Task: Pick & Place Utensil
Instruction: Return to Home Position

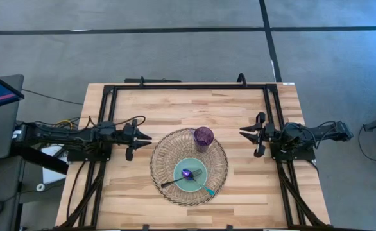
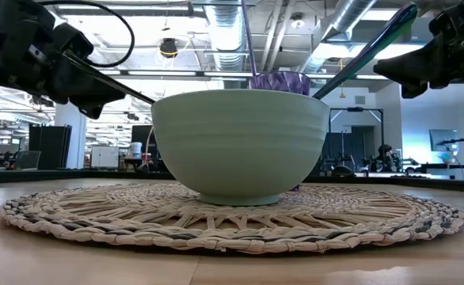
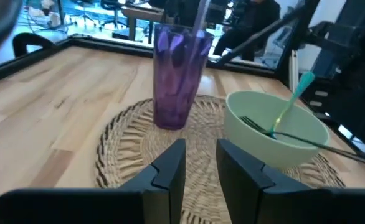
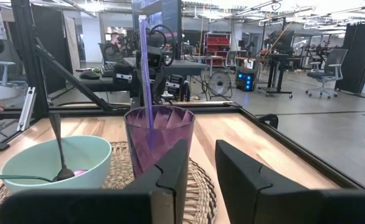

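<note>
A mint-green bowl (image 1: 194,174) stands on a round woven placemat (image 1: 169,154), with a purple cup (image 1: 203,136) on the mat just behind it. In the bowl lie a dark-handled utensil (image 1: 170,182), a purple spoon head (image 1: 187,173) and a teal-handled utensil (image 1: 208,190), leaning on the rim. A thin purple stick (image 4: 144,74) stands in the cup (image 4: 158,140). My left gripper (image 1: 144,136) hovers left of the mat and my right gripper (image 1: 244,133) hovers right of it. Both point at the cup, both are open by a narrow gap, and both are empty.
A black frame (image 1: 188,86) runs along the table's far edge and down both sides beside the arms. Bare wood lies in front of the mat (image 1: 124,205) and behind it (image 1: 188,109). Beyond the table the wrist views show a workshop with desks and chairs.
</note>
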Robot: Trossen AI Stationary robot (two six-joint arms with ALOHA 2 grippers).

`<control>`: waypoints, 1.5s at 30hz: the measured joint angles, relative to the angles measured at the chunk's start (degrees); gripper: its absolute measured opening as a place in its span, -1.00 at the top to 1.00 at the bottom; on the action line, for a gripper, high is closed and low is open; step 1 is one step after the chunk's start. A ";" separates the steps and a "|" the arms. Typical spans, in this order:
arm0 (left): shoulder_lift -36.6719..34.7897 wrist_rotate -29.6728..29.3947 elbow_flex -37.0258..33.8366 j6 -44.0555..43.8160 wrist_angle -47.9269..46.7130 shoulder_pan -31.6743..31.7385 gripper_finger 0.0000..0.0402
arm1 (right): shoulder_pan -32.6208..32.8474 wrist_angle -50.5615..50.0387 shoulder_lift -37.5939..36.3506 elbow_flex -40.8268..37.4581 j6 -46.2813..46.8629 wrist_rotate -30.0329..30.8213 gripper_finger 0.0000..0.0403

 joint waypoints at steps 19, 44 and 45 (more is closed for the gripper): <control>-16.50 6.91 2.81 2.25 -25.16 12.38 0.55 | 0.02 0.02 0.02 -0.02 0.00 0.00 0.63; -22.25 5.02 3.13 1.04 -30.01 13.90 0.55 | 0.02 0.02 0.02 -0.02 -0.02 -0.02 0.63; -21.81 4.80 2.75 1.02 -28.37 13.86 0.55 | 0.02 0.02 0.02 -0.02 -0.02 -0.02 0.63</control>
